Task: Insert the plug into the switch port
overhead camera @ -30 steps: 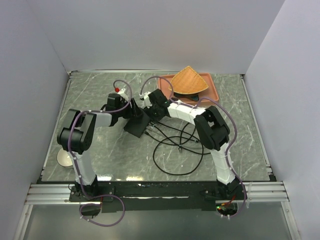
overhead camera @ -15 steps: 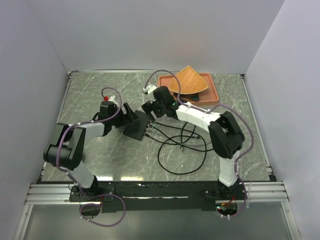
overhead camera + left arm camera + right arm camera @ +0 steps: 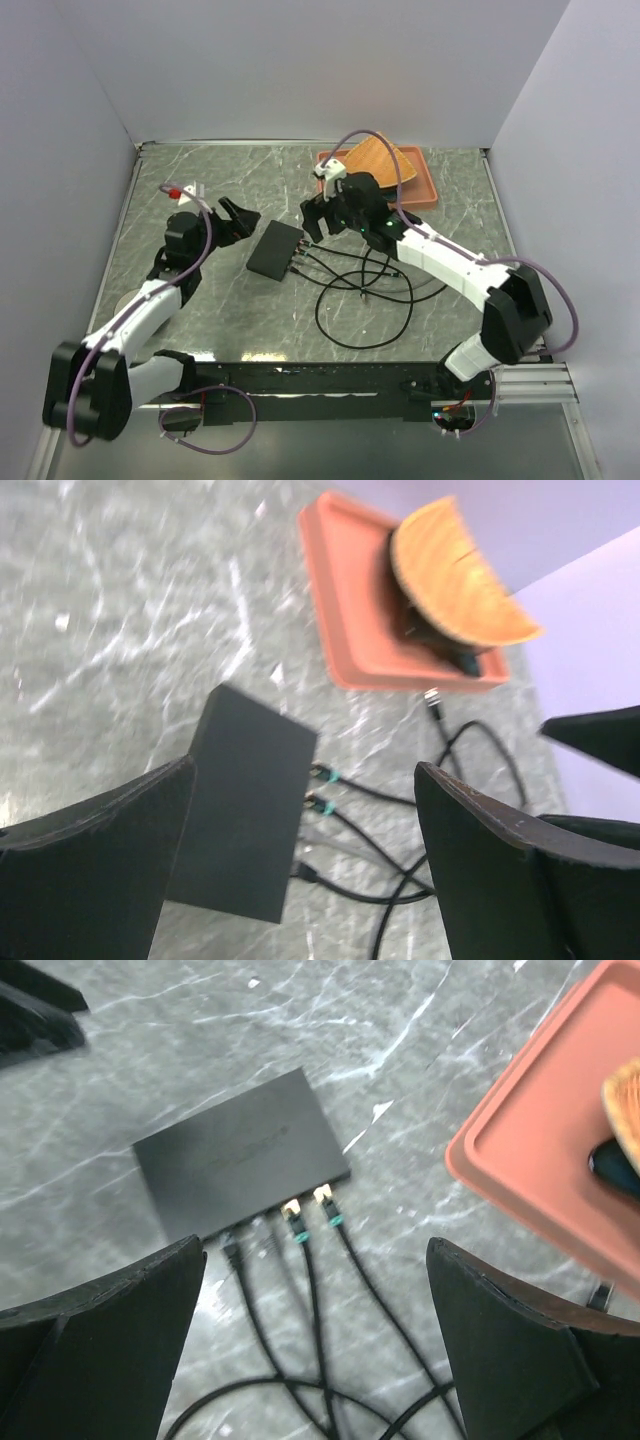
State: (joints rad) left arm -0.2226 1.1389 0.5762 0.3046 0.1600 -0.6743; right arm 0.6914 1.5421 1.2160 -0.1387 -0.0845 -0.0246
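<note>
The flat black box (image 3: 275,250) lies on the marble table, and its switch port edge (image 3: 270,1218) faces the cables. Two gold-tipped plugs with teal collars (image 3: 292,1210) (image 3: 322,1197) and a black plug (image 3: 232,1250) meet that edge. They also show in the left wrist view, where the gold-tipped plugs (image 3: 325,776) sit beside the box (image 3: 245,800). My left gripper (image 3: 238,217) (image 3: 305,775) hangs open, up and left of the box, holding nothing. My right gripper (image 3: 315,225) (image 3: 315,1245) is open above the plugs, apart from them.
Black cables (image 3: 360,295) loop across the table in front of the box. A terracotta tray (image 3: 425,190) at the back right carries a wooden fan-shaped piece (image 3: 375,160). A loose cable end (image 3: 432,695) lies by the tray. Walls enclose the table.
Both grippers opened and pulled away from the box. The left arm swung back to the left and the right arm drew back to the right, leaving the plugs at the box edge.
</note>
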